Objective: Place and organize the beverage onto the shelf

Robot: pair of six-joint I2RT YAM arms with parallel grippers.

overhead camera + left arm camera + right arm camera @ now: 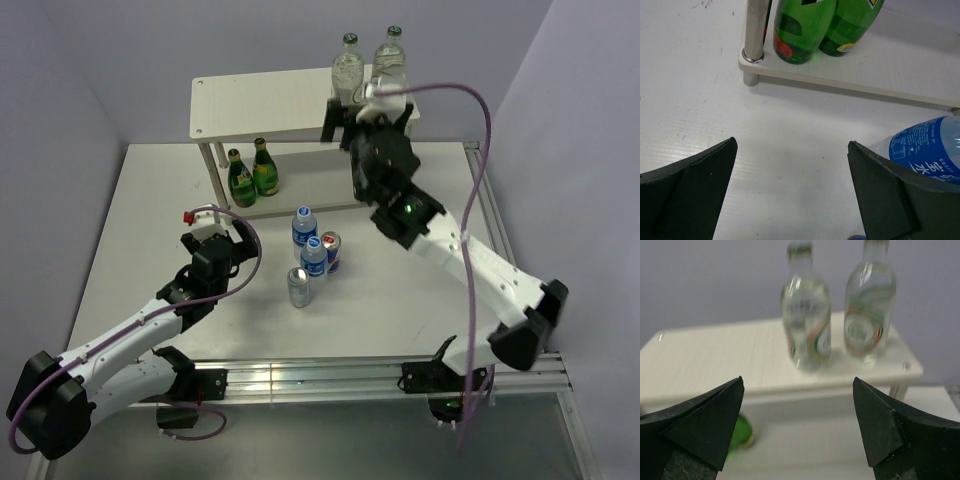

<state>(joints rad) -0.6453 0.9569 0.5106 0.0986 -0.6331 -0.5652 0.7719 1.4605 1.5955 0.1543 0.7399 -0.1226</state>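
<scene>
Beige shelf just beyond right jaws

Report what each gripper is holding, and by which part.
Nothing is held. The left gripper is open with only bare table between its fingers. The right gripper is open and empty, facing the shelf.

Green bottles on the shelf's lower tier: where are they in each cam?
Top external: green bottles left of centre, on the lower board of the shelf.
Left wrist: green bottles, lower halves only, at the top edge, centre.
Right wrist: only a blurred green patch low left, likely one of them.
Shared landmark: the shelf.
</scene>
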